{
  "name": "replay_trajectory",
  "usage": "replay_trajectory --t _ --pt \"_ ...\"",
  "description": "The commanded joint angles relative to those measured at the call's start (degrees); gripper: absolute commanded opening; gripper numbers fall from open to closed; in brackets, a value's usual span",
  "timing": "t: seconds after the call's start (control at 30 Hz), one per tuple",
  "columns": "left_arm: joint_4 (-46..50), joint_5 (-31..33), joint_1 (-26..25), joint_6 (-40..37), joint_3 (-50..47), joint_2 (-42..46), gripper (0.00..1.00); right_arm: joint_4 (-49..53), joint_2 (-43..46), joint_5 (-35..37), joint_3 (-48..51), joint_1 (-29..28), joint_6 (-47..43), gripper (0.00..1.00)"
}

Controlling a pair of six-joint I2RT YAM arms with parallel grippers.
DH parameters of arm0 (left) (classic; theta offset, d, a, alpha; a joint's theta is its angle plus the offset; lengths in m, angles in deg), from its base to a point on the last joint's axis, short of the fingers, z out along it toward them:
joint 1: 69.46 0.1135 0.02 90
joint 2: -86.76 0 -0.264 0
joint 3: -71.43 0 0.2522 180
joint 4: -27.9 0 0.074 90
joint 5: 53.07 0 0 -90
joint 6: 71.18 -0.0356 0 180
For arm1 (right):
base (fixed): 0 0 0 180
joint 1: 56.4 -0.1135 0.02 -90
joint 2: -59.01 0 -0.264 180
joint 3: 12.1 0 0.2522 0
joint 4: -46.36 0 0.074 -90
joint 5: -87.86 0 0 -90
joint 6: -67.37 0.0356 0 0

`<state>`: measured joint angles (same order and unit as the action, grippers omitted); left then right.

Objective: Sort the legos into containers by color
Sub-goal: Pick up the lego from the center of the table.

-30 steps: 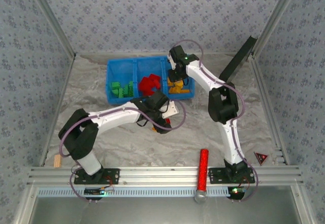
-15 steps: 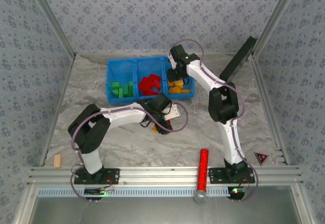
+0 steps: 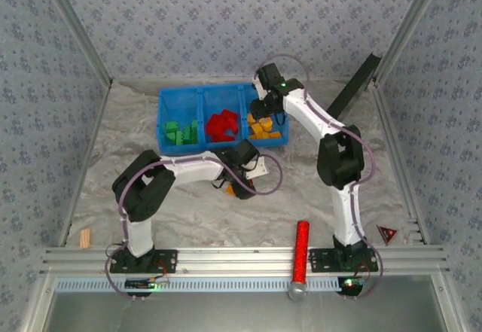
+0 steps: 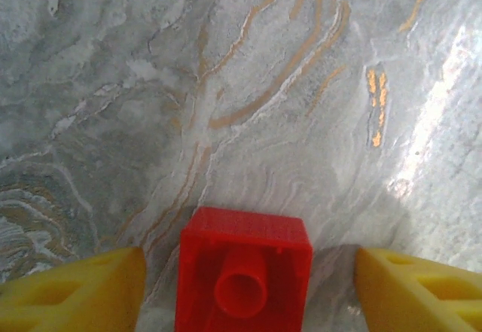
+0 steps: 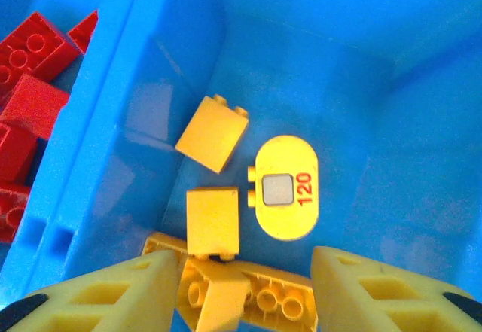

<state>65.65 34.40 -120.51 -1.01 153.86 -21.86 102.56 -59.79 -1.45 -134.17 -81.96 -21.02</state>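
Note:
A red lego (image 4: 244, 269) lies on the marbled table with its hollow underside toward the left wrist camera. My left gripper (image 4: 248, 279) is open around it, with a gap showing on each side between brick and yellow fingers (image 4: 83, 293). From above, this gripper (image 3: 239, 180) sits low just in front of the blue tray (image 3: 161, 118), with an orange-yellow lego (image 3: 229, 190) beside it. My right gripper (image 5: 245, 272) hangs open and empty over the tray's right container, above several yellow legos (image 5: 213, 220). Green legos (image 3: 181, 132) fill the left container, red ones (image 3: 222, 125) the middle and yellow ones (image 3: 263, 127) the right.
A white plate is fixed on the left gripper. A long red cylinder with a silver base (image 3: 301, 253) rests at the near rail. A red triangle (image 3: 387, 233) lies at the right, a wooden piece (image 3: 85, 237) at the left, and a black bar (image 3: 352, 85) leans at the back right.
The left arm has folded in and its gripper has come down close to the table. The right arm's elbow has swung right while its gripper stays over the right container.

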Motion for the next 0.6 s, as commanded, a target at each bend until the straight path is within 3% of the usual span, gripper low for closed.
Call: replay_trajectory --t 0.0,0.27,0.57 --pt "-1.9 2.5 0.1 0.8 2.6 -4.3 0.64 -0.9 5.2 1.0 4.6 0.7 -0.4 0.51" --pt "-1.5 2.3 0.3 2.2 1.8 -3.9 0.3 -1.2 14.5 1.5 14.7 2.4 1.2 0.51" --pt "1.8 2.9 1.2 3.1 4.0 1.6 0.22 -3.6 23.9 1.0 29.4 4.8 5.9 0.52"
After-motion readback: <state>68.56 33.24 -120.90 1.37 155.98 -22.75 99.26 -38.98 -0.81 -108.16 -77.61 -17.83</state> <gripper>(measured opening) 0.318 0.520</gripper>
